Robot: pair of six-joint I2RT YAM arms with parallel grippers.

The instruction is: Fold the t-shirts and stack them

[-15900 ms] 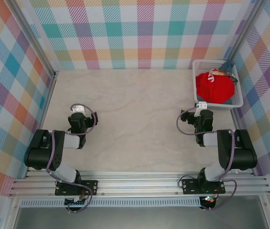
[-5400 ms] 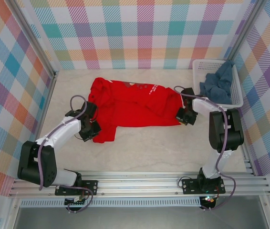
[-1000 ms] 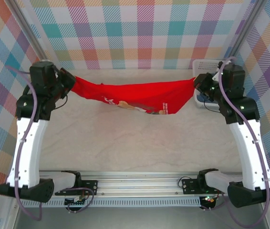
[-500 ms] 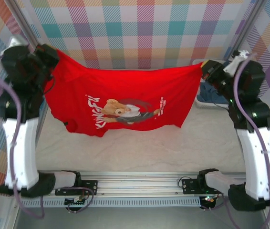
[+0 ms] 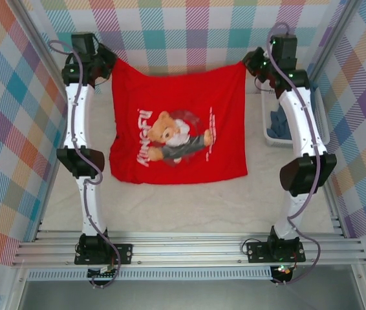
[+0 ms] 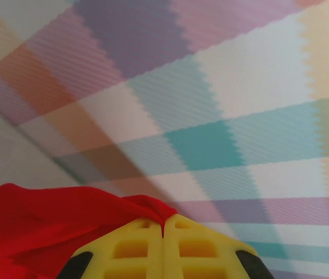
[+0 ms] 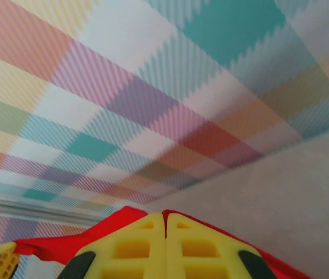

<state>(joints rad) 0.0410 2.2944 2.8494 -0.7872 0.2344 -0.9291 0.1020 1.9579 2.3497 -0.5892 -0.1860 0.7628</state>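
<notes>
Red tee [image 5: 176, 129]: held up spread flat between both arms by its 2 top corners, bear print facing top cam, cloth hangs over far half of bench [image 5: 183, 213]. Can't tell if lower hem touches the bench.
L end effector [image 5: 110, 61]: raised high at far-left, jaws pressed together, pinching top-left corner of red tee.
L wrist cam: yellow fingers [image 6: 135, 250] shut tight w/ no gap at L end effector [image 6: 163, 224]; red tee [image 6: 48, 226] bunches out to the left of the tips, plaid wall [image 6: 211, 116] behind.
R end effector [image 5: 251, 64]: raised high at far-right, jaws pressed together, pinching top-right corner of red tee.
R wrist cam: yellow fingers [image 7: 193, 244] closed at R end effector [image 7: 164, 216]; red tee [image 7: 54, 244] shows on both sides of the tips.
Blue-grey tee [image 5: 278, 121]: crumpled in white basket [image 5: 270, 139] at far-right of bench, partly hidden behind R arm, apart from red tee.
</notes>
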